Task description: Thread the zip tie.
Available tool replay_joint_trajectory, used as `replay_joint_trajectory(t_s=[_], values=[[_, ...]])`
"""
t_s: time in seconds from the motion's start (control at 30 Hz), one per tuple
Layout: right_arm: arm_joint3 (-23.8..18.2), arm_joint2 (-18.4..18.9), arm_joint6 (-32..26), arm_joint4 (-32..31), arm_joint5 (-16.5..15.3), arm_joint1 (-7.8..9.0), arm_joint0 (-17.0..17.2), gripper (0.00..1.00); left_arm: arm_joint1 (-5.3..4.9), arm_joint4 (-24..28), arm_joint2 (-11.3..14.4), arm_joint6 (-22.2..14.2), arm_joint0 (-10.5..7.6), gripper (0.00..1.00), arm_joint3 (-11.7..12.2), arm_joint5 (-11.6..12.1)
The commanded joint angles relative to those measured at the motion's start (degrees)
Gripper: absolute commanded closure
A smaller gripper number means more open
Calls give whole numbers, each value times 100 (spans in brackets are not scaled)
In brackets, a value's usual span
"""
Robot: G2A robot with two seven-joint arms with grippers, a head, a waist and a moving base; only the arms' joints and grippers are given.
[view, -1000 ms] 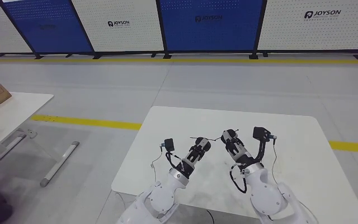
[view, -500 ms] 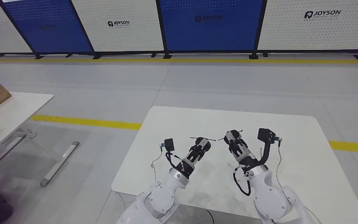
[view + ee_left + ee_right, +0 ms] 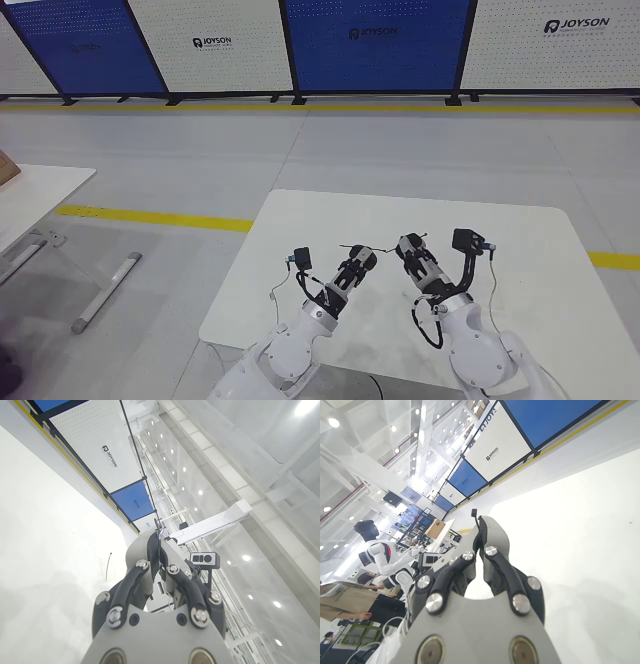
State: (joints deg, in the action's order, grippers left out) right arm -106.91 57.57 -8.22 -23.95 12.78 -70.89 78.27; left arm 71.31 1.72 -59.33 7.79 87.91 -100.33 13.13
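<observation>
Both arms are hanging over the near part of the white rectangular table (image 3: pixel 320 220), their grippers standing close together but apart, tips angled toward each other.

The right gripper (image 3: pixel 480 530) (image 3: pixel 408 245) is pinching a black plastic zip tie (image 3: pixel 475 517). Its two grey fingers are pressing together on the band, and the small square head is poking out just past the fingertips, up off the tabletop.

The left gripper (image 3: pixel 158 540) (image 3: pixel 358 260) is clamping down too, its fingers meeting on a thin black plastic strip (image 3: pixel 156 523) that is sticking out beyond its tips. From the left wrist camera only a short end of it is showing. I cannot tell whether this strip is the far end of the same tie or a separate one.

From above, a thin dark line is showing across the left gripper's tip, reaching toward the right gripper.

A second slim black zip tie (image 3: pixel 108 566) is lying flat on the table, well clear of both grippers, its head end pointing away from the robot.
</observation>
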Motion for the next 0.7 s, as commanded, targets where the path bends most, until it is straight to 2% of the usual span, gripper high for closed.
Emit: replay_joint_trajectory(t_s=[0.0,0.33,0.67], values=[[2,14,12,-2,-13,-10,6,100,0,0,0,0,0,100,0,0],[-126,97,39,-117,-81,-39,128,100,0,0,0,0,0,100,0,0],[-46,77,21,-242,-58,-95,76,100,0,0,0,0,0,100,0,0]])
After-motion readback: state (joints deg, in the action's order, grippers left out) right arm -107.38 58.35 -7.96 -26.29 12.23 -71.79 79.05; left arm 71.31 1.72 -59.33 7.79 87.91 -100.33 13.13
